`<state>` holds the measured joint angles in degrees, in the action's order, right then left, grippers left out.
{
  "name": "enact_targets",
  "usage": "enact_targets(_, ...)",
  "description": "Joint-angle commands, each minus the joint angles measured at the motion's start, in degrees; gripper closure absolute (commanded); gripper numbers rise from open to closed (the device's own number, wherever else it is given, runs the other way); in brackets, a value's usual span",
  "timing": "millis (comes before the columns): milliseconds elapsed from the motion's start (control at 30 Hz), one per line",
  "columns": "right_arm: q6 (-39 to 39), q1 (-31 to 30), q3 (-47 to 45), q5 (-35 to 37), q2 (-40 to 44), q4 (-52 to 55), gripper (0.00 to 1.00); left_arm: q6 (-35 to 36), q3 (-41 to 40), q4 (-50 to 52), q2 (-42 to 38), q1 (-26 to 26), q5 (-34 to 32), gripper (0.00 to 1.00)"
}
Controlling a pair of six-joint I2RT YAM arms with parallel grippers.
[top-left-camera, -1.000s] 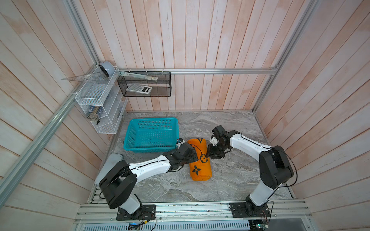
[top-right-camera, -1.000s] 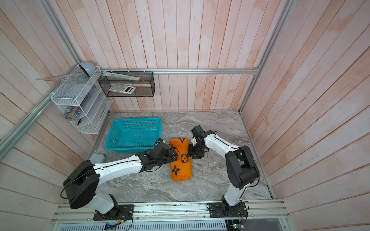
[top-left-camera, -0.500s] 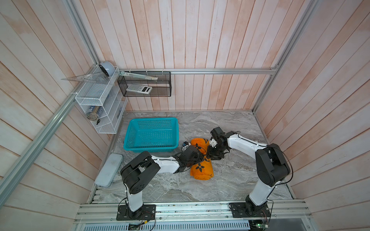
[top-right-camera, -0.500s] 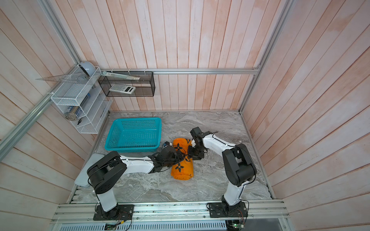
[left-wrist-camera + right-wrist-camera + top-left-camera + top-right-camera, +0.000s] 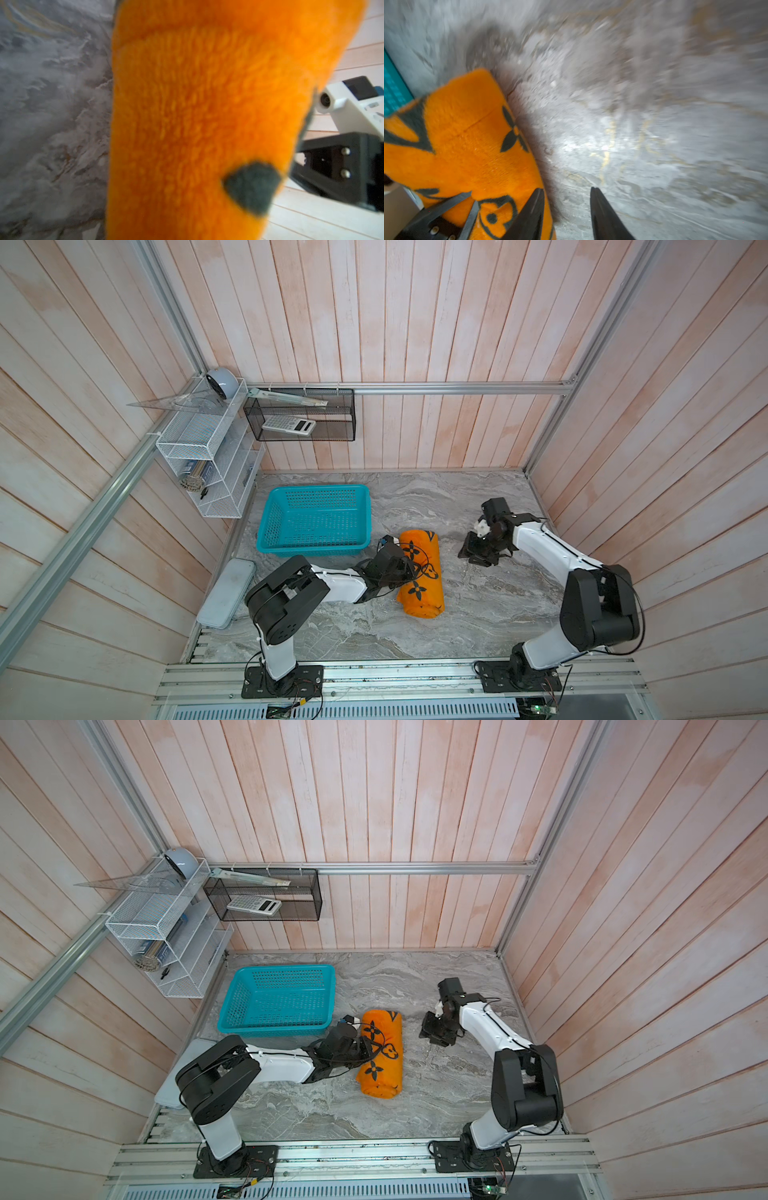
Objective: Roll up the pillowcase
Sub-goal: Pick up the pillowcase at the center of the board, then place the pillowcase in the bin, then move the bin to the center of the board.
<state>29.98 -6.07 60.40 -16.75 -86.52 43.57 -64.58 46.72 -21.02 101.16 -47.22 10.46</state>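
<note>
We see the rolled pillowcase (image 5: 419, 572) at centre frame on the grey marble desk (image 5: 478, 614), pink plank walls around; left tool (image 5: 405, 568) against it, grip unclear; right tool (image 5: 566, 209) parted, empty.

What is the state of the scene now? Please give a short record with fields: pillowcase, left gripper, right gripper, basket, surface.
pillowcase: rolled into an orange bundle, lying on the table
left gripper: against the roll's side, jaws hidden by fabric
right gripper: apart from the roll, jaws parted, nothing between them
basket: teal basket, beside the roll's far end, nothing seen inside
surface: grey marbled table
</note>
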Motion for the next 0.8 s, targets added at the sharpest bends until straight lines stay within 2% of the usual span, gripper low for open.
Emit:
enact_targets(0, 0.0, 3.6, -2.0, 1.0, 3.0, 1.5, 0.58, 5.2, 1.5, -2.2, -7.8, 3.5, 6.7, 1.0)
enact_targets(100, -0.2, 4.1, -2.3, 0.1, 3.1, 1.4, 0.58, 9.9, 5.3, 3.7, -14.2, 7.6, 9.7, 1.0)
enact_targets(167, 0.1, 4.1, -2.6, -1.3, 2.4, 0.6, 0.58, 15.1, 9.7, 12.3, -17.6, 10.8, 10.1, 1.0)
enact_targets(233, 0.5, 4.1, -3.2, -2.9, 1.6, -0.6, 0.58, 22.3, 14.3, 22.8, -20.4, 15.4, 8.0, 1.0)
enact_targets(333, 0.7, 4.1, -3.7, -4.8, 0.6, -1.9, 0.58, 29.1, 18.8, 29.9, -20.8, 25.2, 11.6, 1.0)
enact_targets(433, 0.7, 4.0, -4.1, -5.8, 0.4, -2.7, 0.58, 33.4, 21.0, 31.1, -18.3, 34.4, 18.6, 1.0)
enact_targets(500, 0.7, 4.0, -4.5, -6.4, 0.4, -3.4, 0.58, 36.7, 22.1, 31.0, -15.6, 38.1, 21.5, 1.0)
enact_targets(633, 0.7, 4.0, -4.8, -7.5, 0.4, -4.5, 0.58, 39.2, 23.6, 27.9, -7.1, 42.9, 28.2, 1.0)
enact_targets(700, 0.7, 4.0, -4.9, -8.2, 0.3, -4.8, 0.58, 38.6, 23.1, 24.9, -3.8, 44.0, 28.9, 1.0)
enact_targets(767, 0.5, 4.0, -5.0, -8.8, 0.4, -5.4, 0.58, 40.9, 22.7, 24.6, -1.3, 44.4, 26.0, 1.0)
